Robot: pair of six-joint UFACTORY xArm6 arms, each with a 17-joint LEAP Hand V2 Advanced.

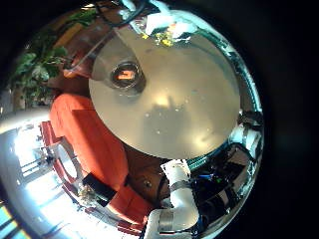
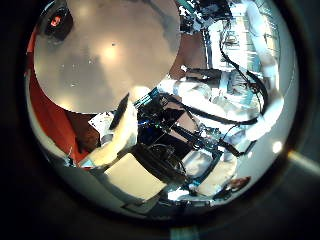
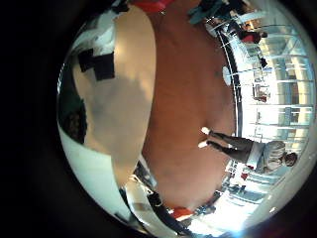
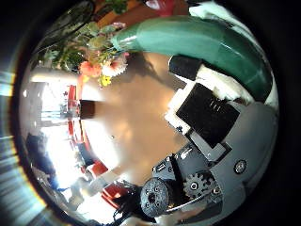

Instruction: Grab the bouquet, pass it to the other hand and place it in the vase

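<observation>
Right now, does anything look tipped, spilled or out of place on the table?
Nothing stands out. The vase stands on the table with its mouth up and nothing spilled around it. The bouquet is off the table, close to the right hand; its grip can't be made out.

Right hand [image 4: 202, 113] curled, grasping.

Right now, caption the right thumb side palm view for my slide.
Right hand gripping the bouquet's teal wrapped stem, pink and yellow flowers ahead.
</observation>
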